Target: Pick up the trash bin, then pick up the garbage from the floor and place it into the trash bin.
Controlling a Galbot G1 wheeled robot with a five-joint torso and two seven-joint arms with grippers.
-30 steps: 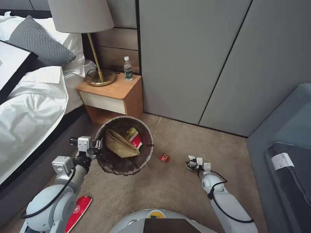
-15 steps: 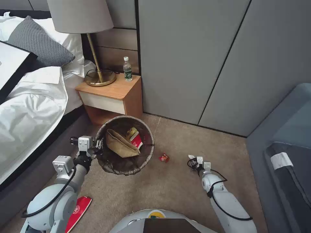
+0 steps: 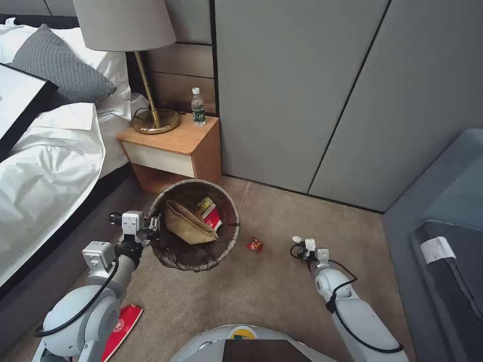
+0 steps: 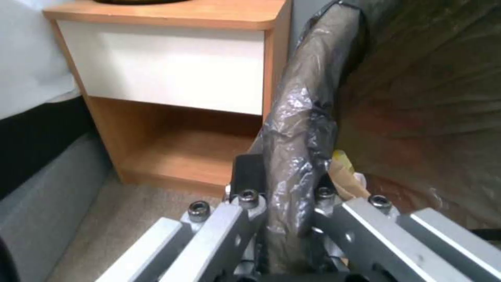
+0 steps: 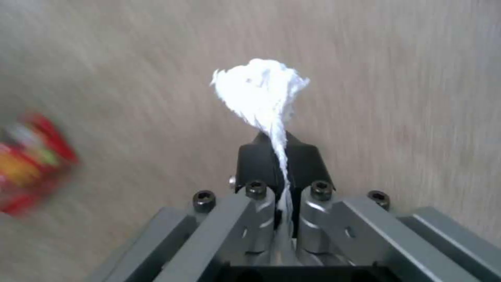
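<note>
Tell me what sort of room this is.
Most likely a bedroom, perhaps in a hotel: a bed with white linen, a wooden nightstand carrying a lamp and a water bottle, and grey wardrobe doors on a carpeted floor.

White tissue [image 5: 261, 94]; red, perhaps yellow-marked wrapper [image 3: 255, 245]; brown-lined bin [image 3: 173, 254].

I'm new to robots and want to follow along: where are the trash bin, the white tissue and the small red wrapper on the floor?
trash bin [image 3: 173, 258]: head view, front rim.
white tissue [image 5: 259, 91]: right wrist view, fluffy end.
red wrapper [image 3: 255, 245]: head view, its middle.
</note>
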